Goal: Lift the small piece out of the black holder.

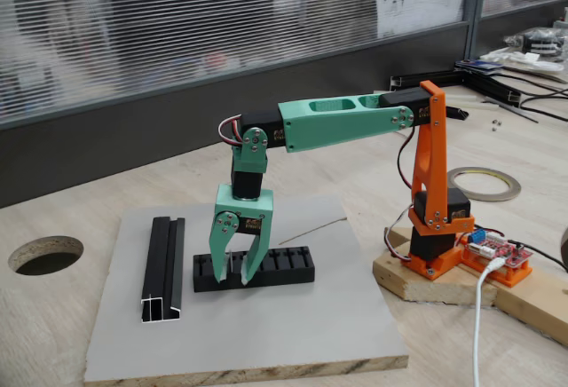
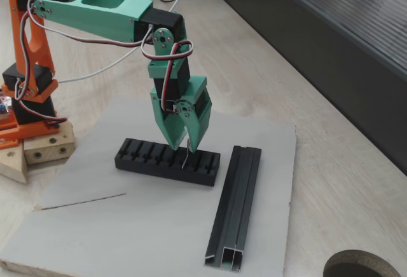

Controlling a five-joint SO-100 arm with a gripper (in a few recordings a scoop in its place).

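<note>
The black holder (image 1: 275, 268) (image 2: 143, 155), a slotted comb-like block, lies on the grey board. My green gripper (image 1: 232, 273) (image 2: 184, 147) points straight down over the holder's left part in a fixed view (image 1: 232, 273) and near its right end in the other. Its fingers are open a little. The small piece (image 2: 186, 156) is a thin pale sliver standing upright from a slot between the fingertips. The fingers flank it, and I cannot tell whether either one touches it.
A black channel rail (image 1: 164, 267) (image 2: 235, 210) lies on the board beside the holder. A thin grey wire (image 1: 311, 230) (image 2: 82, 202) rests on the board's other side. Off the board are a round table hole (image 1: 44, 254) and a tape roll (image 1: 484, 183).
</note>
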